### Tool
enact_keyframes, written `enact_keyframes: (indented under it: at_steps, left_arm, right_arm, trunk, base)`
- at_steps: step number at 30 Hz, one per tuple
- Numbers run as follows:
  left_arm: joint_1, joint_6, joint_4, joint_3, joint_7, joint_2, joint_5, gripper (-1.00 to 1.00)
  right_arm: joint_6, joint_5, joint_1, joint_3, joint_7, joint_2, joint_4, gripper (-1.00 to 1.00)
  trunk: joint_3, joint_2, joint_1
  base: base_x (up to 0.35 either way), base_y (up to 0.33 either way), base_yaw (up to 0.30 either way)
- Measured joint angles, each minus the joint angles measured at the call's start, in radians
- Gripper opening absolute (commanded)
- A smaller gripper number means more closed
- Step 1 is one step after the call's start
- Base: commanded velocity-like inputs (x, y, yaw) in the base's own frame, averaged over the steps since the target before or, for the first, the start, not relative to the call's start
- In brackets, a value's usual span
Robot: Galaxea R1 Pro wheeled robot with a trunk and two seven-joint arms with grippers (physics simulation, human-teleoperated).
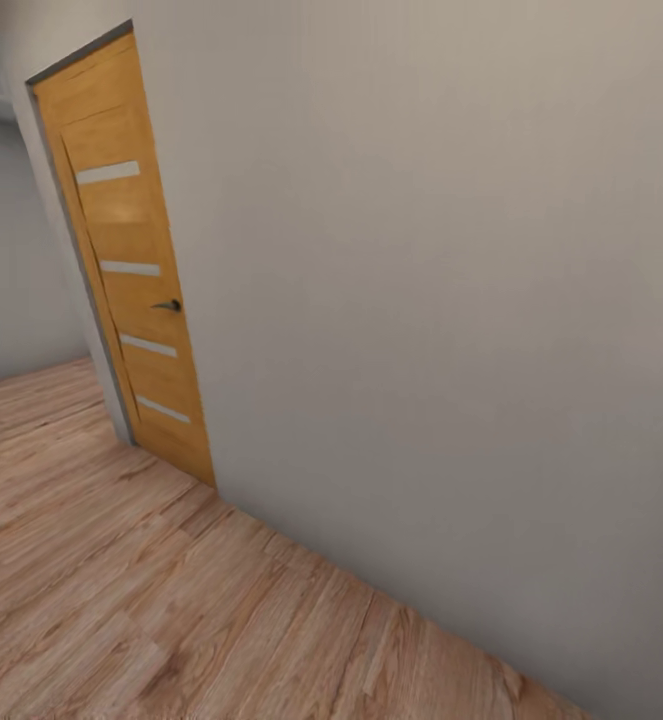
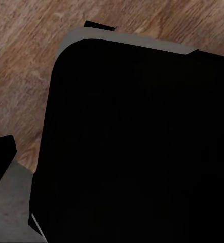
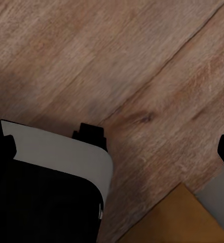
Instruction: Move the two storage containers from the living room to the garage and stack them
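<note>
Fingers of both grippers could not be made out, so their spread could not be told. Beneath the wrists lay the robot's dark base (image 2: 137,147) on the wood-plank floor (image 1: 121,600). Farther off stood a grey wall (image 1: 451,300) and an orange door (image 1: 136,260), its top edge in view.

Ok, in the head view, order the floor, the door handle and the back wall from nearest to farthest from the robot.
1. Floor, underfoot, lower left.
2. Door handle, on the door, left.
3. Back wall, beyond the door, far left.
</note>
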Motion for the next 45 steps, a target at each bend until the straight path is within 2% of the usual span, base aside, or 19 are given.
enact_keyframes:
  at_steps: [6, 23, 45]
  left_arm:
    - [0.000, 0.000, 0.000, 0.000, 0.000, 0.000, 0.000, 1.00]
    - [0.000, 0.000, 0.000, 0.000, 0.000, 0.000, 0.000, 1.00]
    - [0.000, 0.000, 0.000, 0.000, 0.001, 0.000, 0.000, 1.00]
  right_arm:
    - [0.000, 0.000, 0.000, 0.000, 0.000, 0.001, 0.000, 1.00]
    - [-0.001, 0.000, 0.000, 0.000, 0.000, 0.000, 0.000, 1.00]
    - [-0.001, 0.000, 0.000, 0.000, 0.000, -0.002, 0.000, 1.00]
  trunk:
    - [0.000, 0.000, 0.000]
    - [0.000, 0.000, 0.000]
    - [0.000, 0.000, -0.001]
  base:
    - [0.075, 0.049, 0.271]
    - [0.229, 0.161, 0.271]
    - [0.286, 0.006, 0.271]
